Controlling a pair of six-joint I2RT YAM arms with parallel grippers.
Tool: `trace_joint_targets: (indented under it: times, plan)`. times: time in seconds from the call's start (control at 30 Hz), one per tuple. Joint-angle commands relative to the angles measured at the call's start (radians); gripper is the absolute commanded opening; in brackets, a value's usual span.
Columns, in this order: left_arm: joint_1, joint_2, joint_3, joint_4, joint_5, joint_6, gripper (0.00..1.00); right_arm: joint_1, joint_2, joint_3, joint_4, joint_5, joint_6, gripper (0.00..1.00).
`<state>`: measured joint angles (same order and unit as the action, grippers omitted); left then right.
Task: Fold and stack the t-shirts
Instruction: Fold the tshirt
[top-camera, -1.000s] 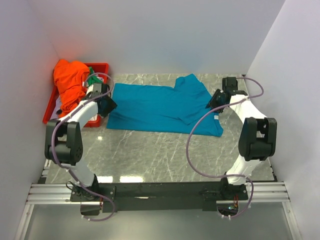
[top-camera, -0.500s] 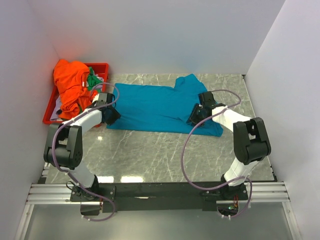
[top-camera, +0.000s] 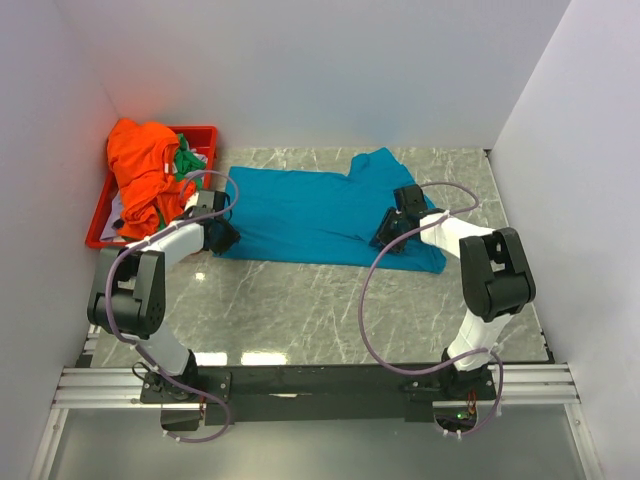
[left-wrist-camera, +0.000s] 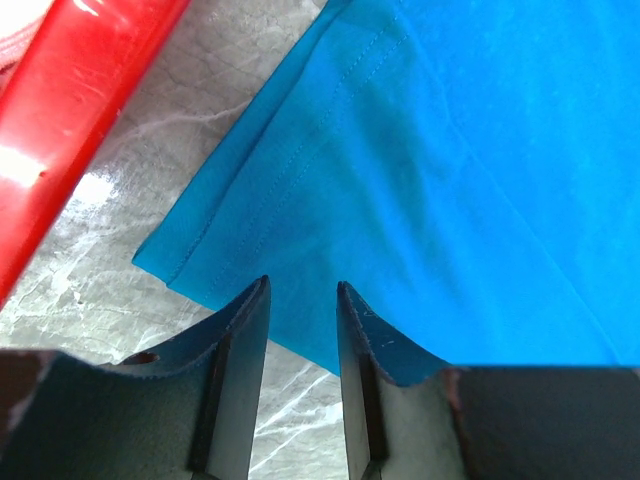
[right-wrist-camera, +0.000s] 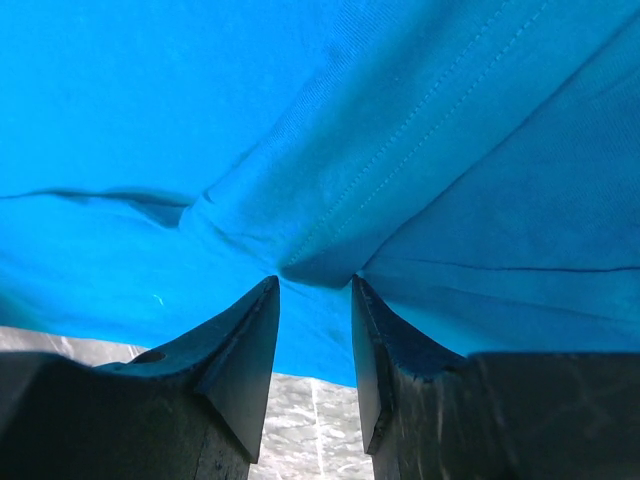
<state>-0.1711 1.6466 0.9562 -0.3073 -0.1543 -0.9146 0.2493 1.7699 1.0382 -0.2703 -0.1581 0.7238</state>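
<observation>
Now, left gripper (left-wrist-camera: 302, 287): jaws slightly parted astride teal-blue t-shirt (top-camera: 300, 215) corner.
Right gripper (right-wrist-camera: 315, 280): slightly parted, raised fold between.
Green t-shirt (top-camera: 186, 160): mostly hidden.

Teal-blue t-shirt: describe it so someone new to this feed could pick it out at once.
Look at the grey marble table in the top view. Spread out across its far half lies the teal-blue t-shirt. It is the only shirt on the table itself; the orange shirt and green shirt are heaped on the red tray at far left.
</observation>
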Motion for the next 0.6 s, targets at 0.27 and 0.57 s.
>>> trace_joint_targets:
  times: [0.27,0.57]
  plan:
    - [-0.002,0.005,-0.005,0.022,-0.016,-0.004,0.38,0.011,0.039,0.039,0.033,0.015,0.029,0.24]
    - [-0.002,0.004,-0.002,0.016,-0.013,-0.001,0.37,0.011,0.072,0.146,-0.017,0.026,0.019,0.0]
